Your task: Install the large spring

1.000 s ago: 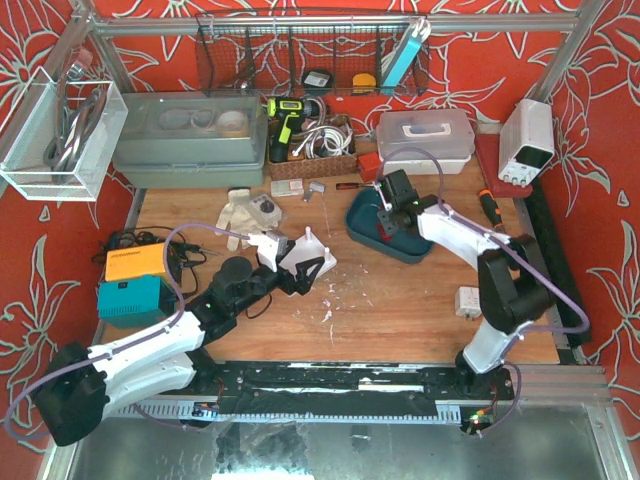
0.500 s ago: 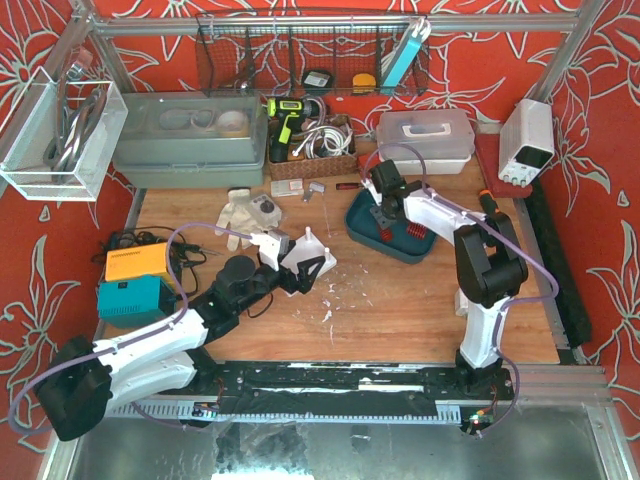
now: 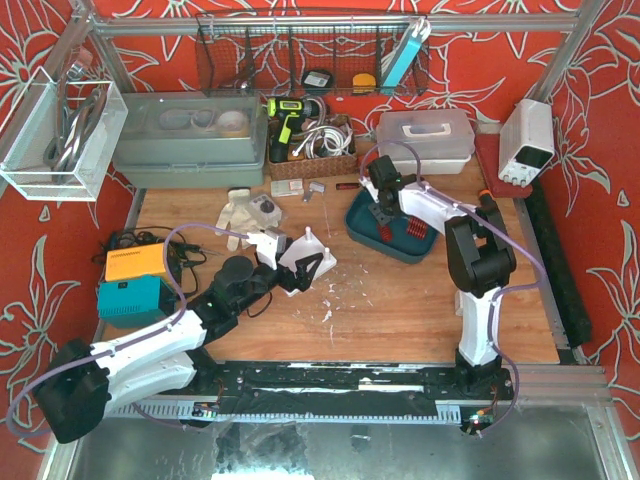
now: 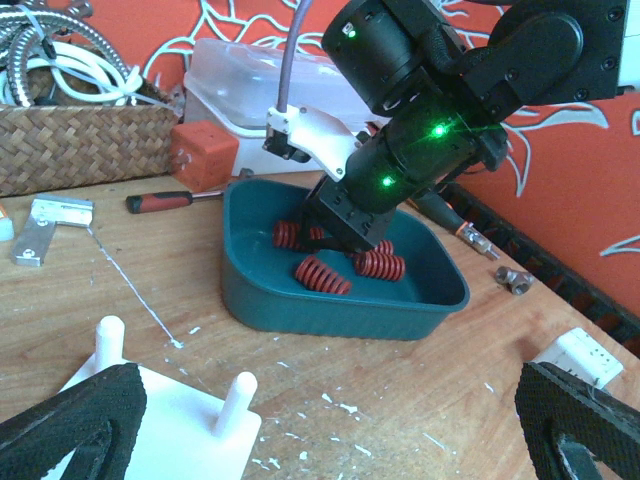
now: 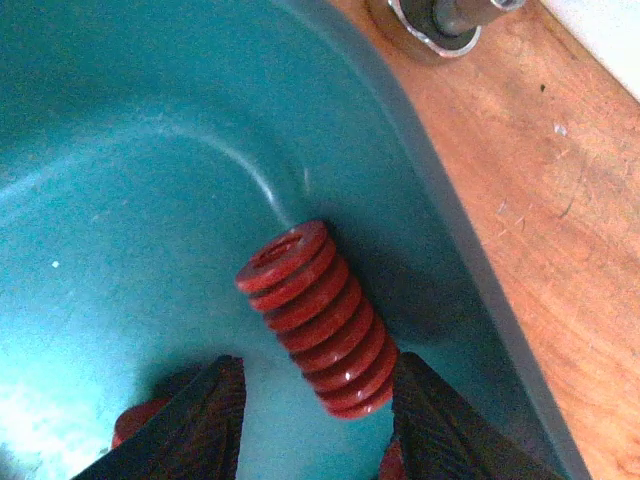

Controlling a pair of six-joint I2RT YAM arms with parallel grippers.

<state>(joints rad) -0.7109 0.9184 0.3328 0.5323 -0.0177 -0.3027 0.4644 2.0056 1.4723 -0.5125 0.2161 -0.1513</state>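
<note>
A red spring [image 5: 315, 315] lies on its side in the teal tray [image 5: 120, 200], between my right gripper's [image 5: 315, 425] open fingers and closest to the right finger [image 5: 440, 420]. In the top view the right gripper [image 3: 381, 215] is lowered into the tray's [image 3: 410, 248] left part. The left wrist view shows several red springs [image 4: 320, 274] in the tray [image 4: 330, 315] under the right gripper [image 4: 345, 225]. The white fixture [image 3: 308, 250] with upright pegs [image 4: 237, 400] sits by my left gripper [image 3: 298, 268], whose jaws [image 4: 330, 440] are wide open, with the fixture plate [image 4: 170, 440] by the left finger.
A red-handled screwdriver [image 4: 165, 200] and a wicker basket [image 4: 80, 140] lie behind the tray. A white lidded box [image 3: 425, 140] and a power supply [image 3: 527, 135] stand at the back right. Orange and teal boxes [image 3: 135, 285] sit at the left. A small white plug [image 3: 467, 300] lies at the right.
My right gripper has moved lower into the tray, and its arm has folded closer to upright. The left arm and the white fixture have barely moved.
</note>
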